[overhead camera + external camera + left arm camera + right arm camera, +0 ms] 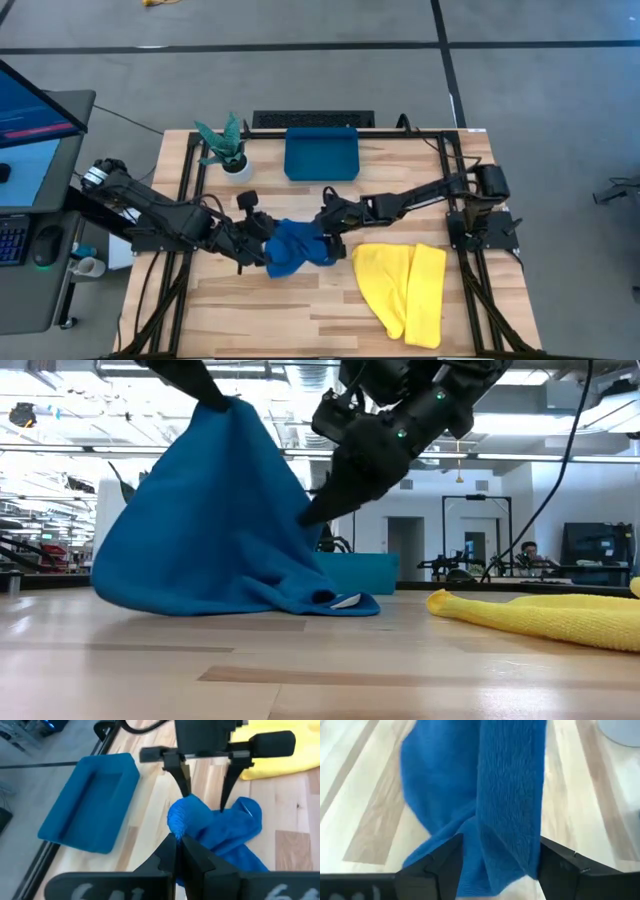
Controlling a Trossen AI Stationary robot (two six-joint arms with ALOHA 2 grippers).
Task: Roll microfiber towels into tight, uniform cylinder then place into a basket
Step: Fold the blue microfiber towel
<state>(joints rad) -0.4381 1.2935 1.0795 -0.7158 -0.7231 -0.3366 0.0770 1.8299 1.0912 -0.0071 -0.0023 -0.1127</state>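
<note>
The blue towel (pixel 300 250) is bunched at mid-table and pulled up into a peak (pixel 222 408). My left gripper (pixel 178 840) is shut on that peak. Its lower edge (pixel 250 605) lies on the wood. My right gripper (pixel 497 860) comes in from the table's right and is open. Its fingers stand on either side of a raised fold of the blue towel (pixel 512 810). The yellow towel (pixel 405 285) lies flat and loosely folded at the near right. The teal basket (pixel 320 152) stands at the far edge with nothing in it. My left gripper pinches a bunched tip of the blue towel (pixel 176 827) between its two shut fingers, slanting down from the table's left. The towel hangs below it like a tent, with the bottom edge (pixel 200 605) resting on the table. How many layers it holds I cannot tell. My right gripper is not closed on anything. A hanging fold of the blue towel runs between its open fingers and lies against the inner side of one finger (pixel 544 857). The fingers slant down from the table's right.
A small white pot with a green plant (pixel 228 152) stands left of the basket at the far edge. Bare wood lies along the near edge (pixel 280 320) in front of the blue towel. Black frame rails run along both table sides.
</note>
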